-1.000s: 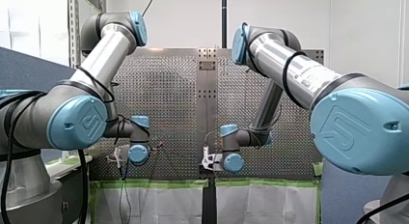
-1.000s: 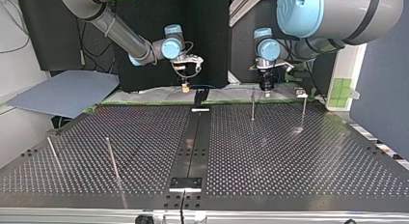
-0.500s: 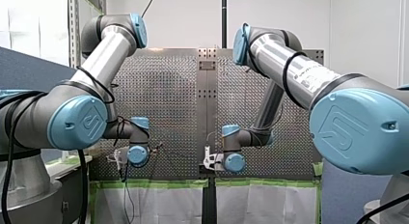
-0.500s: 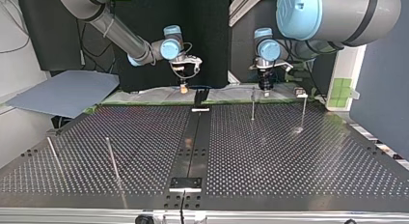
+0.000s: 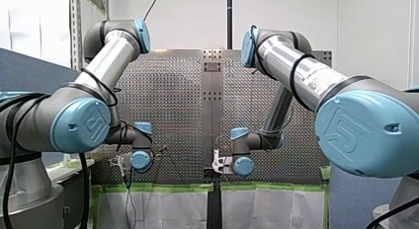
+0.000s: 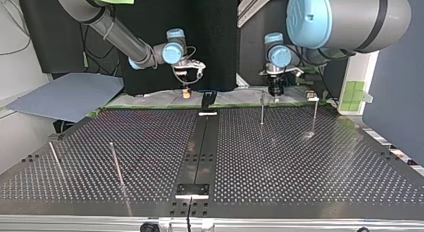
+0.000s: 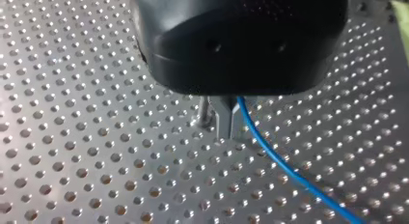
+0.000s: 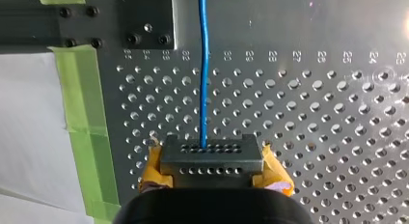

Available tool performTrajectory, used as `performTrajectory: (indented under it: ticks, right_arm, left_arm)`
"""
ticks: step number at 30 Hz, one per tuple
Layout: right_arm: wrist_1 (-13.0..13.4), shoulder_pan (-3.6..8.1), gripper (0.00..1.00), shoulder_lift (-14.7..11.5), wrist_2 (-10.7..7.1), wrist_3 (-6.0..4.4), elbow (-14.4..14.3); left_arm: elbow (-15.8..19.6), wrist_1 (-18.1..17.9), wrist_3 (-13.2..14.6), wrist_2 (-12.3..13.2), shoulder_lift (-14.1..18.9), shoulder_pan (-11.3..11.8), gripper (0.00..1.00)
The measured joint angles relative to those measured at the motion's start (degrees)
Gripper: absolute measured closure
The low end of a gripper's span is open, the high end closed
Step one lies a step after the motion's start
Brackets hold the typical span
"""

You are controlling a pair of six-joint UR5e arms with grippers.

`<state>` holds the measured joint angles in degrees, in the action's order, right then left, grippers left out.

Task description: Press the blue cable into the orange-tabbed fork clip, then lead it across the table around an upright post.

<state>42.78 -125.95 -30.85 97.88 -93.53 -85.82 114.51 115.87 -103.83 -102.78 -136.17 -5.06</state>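
1. At the far edge of the tabletop (image 6: 300,162) in the top view: my right pincer (image 6: 186,93) sits at the view's left of the black centre rail (image 6: 200,157), my left pincer (image 6: 274,91) at its right, well apart.
2. Right pincer: yellow pads (image 8: 153,166), dark fingertips pressed together, clamped on the blue cable (image 8: 203,79). Cable leaves the tips and runs straight ahead over the holes, out of the right wrist view.
3. Green tape (image 8: 83,103) lies beside that pincer along the tabletop's edge.
4. Left pincer: metal fingers (image 7: 223,120) set narrow, together. Cable comes out from under the black body just beside one finger, then slants away across the tabletop. Can't tell whether it's pinched.
5. Upright post (image 7: 205,110) stands just beside the left fingers, on the side away from the cable.
6. Black fixture (image 6: 208,98) stands on the centre rail between the two pincers; two leaning rods (image 6: 117,164) sit well apart from them at the top view's left.
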Motion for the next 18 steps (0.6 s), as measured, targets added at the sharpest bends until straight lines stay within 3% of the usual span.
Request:
performTrajectory:
  ticks: [10,18]
  right_arm:
    - [-0.54,0.72,1.00,-0.01,-0.23,0.30,1.82]
    - [-3.50,1.36,1.00,-0.02,-0.31,0.34,5.70]
  left_arm:
    - [-4.21,3.51,-0.87,1.04,0.00,1.25,1.00]
    - [-5.79,5.19,-1.48,2.01,0.00,2.20,1.00]
